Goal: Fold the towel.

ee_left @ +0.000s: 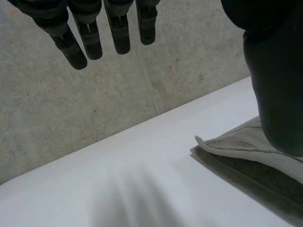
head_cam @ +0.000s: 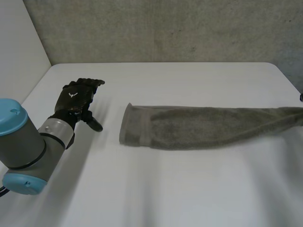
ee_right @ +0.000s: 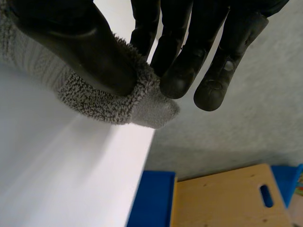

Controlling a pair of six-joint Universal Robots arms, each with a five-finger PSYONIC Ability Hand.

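Grey-brown terry towel (head_cam: 208, 125) stretched long, narrow on table (head_cam: 189, 189); R hand (ee_right: 85, 52) pinches its end, L hand (head_cam: 75, 97) spread, apart

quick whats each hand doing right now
Left hand: open, holding nothing.
Right hand: shut on the towel, its end pinched between thumb and fingers.

A rough grey concrete wall (head_cam: 165, 28) runs across the top of the head view, behind the white table (head_cam: 189, 189), whose far corner at upper right is rounded. A smooth pale wall (head_cam: 16, 47) closes the upper left. In the right wrist view, beyond the table's edge, the grey floor (ee_right: 246, 137) shows, with a blue object (ee_right: 154, 198) just beside a light wooden board (ee_right: 222, 201) that has a slot cut through it.
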